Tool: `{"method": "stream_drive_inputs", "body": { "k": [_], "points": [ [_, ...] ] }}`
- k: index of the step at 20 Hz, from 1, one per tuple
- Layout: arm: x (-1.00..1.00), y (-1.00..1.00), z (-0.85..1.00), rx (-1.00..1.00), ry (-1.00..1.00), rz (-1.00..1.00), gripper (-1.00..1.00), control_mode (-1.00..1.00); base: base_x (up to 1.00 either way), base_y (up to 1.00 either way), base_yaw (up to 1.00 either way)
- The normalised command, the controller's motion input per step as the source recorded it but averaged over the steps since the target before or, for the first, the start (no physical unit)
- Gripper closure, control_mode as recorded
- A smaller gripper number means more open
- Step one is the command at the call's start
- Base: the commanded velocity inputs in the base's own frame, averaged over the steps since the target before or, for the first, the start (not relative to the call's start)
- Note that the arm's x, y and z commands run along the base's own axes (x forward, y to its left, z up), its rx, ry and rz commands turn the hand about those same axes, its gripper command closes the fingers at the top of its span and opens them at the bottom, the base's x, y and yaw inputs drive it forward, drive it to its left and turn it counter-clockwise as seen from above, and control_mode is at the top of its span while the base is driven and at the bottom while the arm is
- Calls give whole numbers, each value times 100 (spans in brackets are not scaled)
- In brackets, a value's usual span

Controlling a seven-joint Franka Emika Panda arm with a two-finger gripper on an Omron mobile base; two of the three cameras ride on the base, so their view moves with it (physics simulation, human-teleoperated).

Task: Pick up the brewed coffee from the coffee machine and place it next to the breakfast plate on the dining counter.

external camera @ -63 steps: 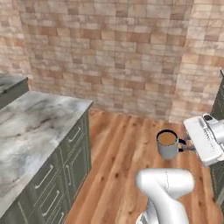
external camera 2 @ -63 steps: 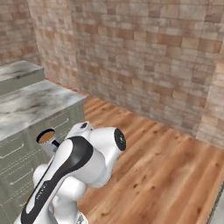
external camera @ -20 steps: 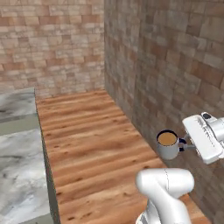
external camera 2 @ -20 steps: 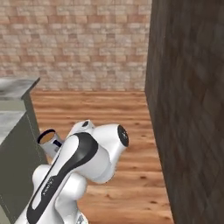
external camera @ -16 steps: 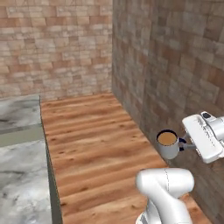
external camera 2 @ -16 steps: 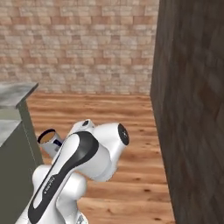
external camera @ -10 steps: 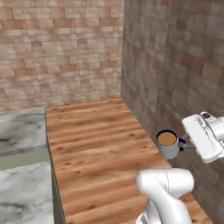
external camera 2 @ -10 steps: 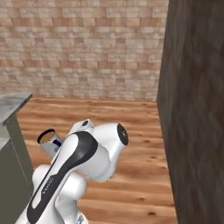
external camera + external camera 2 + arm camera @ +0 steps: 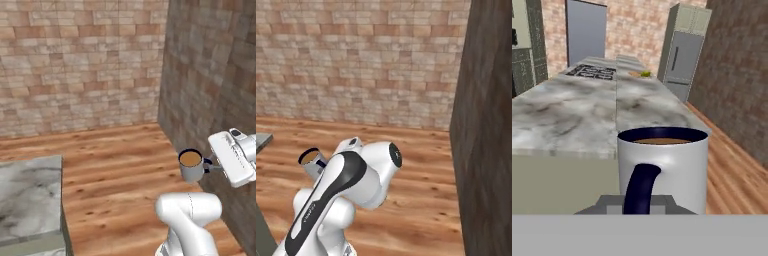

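Your pincer [image 9: 209,167] pinches the brewed coffee [image 9: 191,165] by its handle at center right of the left base view, exactly as before. The camera has swung: the marble bench [image 9: 30,200] has slid to the lower left, more wooden floor [image 9: 115,165] showing.

Mug [image 9: 191,165] w/ brown coffee upright, blue handle in claw [image 9: 214,166]; above wood floor.

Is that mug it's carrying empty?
No, the mug held up over the wooden floor has brown coffee showing at its top.
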Motion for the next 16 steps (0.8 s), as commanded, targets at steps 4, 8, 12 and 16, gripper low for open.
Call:
{"method": "stream_drive_inputs", "body": {
  "k": [4,8,12,16],
  "points": [
    [0,0,0,0,0,0,100,100,100,27,28],
    [0,0,0,0,0,0,100,100,100,24,35],
    [0,0,0,0,0,0,100,100,100,8,49],
    [0,0,0,0,0,0,100,100,100,0,60]
  ]
}}
